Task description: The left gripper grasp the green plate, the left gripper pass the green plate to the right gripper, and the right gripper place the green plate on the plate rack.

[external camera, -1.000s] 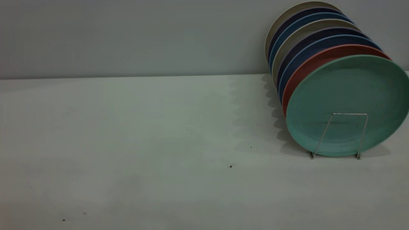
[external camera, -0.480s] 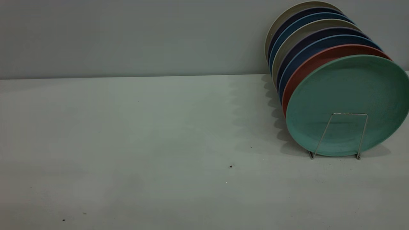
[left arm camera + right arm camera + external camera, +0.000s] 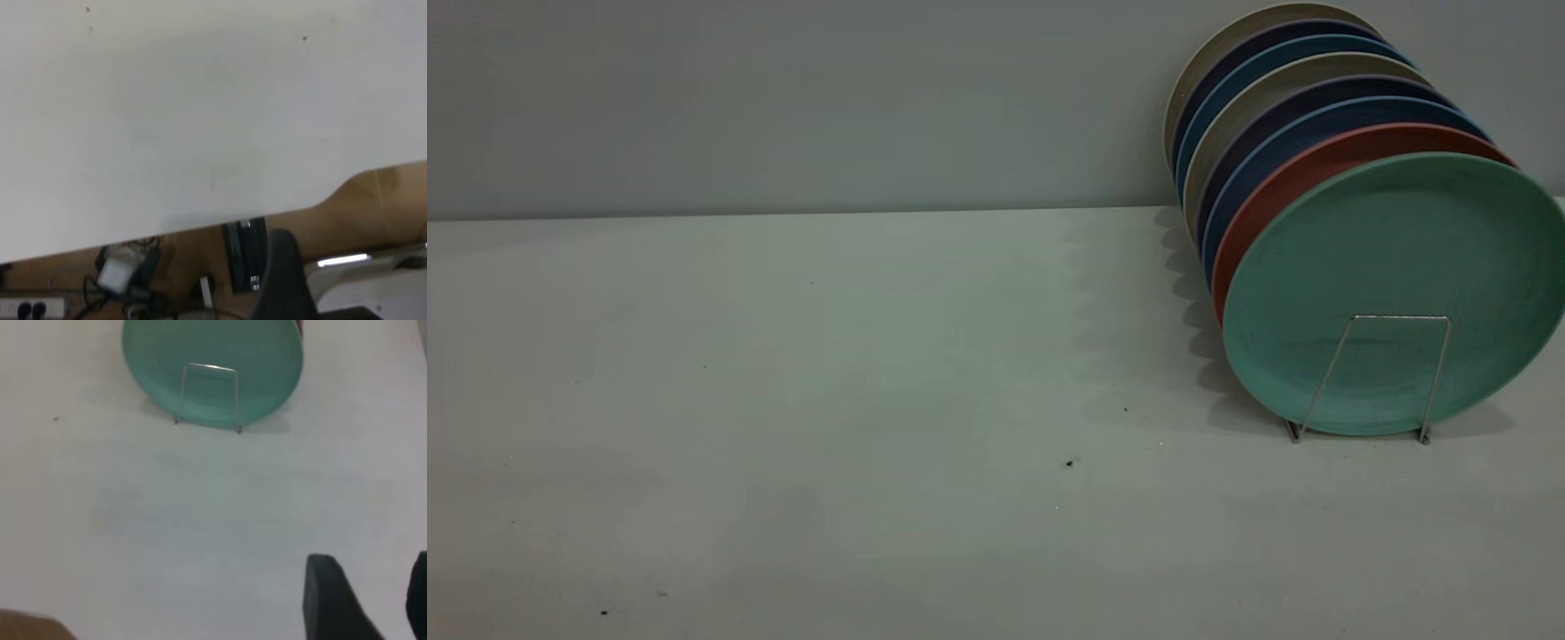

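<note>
The green plate stands upright in the frontmost slot of the plate rack, at the table's right, behind the front wire loop. It also shows in the right wrist view with the rack loop in front. My right gripper is open and empty over bare table, well back from the plate. Of my left gripper only one finger shows, with wide free space beside it, over the table's edge. Neither gripper shows in the exterior view.
Behind the green plate stand a salmon-pink plate, dark blue plates and beige ones, filling the rack back to the wall. The white table stretches left of the rack. Past the table edge lie floor cables and a power strip.
</note>
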### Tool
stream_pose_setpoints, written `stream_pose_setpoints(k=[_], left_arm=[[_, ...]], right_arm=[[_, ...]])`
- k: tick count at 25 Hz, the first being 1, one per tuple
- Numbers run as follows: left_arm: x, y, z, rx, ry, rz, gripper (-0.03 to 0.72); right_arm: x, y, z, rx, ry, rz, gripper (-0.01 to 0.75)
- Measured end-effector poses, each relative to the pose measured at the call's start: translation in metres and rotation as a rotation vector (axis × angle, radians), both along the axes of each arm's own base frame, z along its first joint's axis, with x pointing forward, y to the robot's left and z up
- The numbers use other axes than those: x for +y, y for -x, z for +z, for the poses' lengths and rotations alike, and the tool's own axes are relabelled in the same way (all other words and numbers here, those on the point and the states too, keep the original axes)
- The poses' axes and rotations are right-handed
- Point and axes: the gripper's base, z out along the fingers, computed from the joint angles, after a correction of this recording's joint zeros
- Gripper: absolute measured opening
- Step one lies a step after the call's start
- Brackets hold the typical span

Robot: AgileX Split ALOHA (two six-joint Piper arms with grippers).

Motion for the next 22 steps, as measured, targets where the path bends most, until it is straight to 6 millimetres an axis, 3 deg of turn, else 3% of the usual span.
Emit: stream_pose_setpoints(k=[10, 22], left_arm=[[0.005, 0.05, 0.003, -0.351, 0.037, 0.001, 0.582], [0.005, 0.053, 0.002, -0.354, 0.027, 0.059, 0.582]], right_arm=[[0.0, 0.0, 0.0, 0.0, 0.0, 0.004, 0.241], [0.0, 0.0, 0.0, 0.0, 0.0, 0.004, 0.241]])
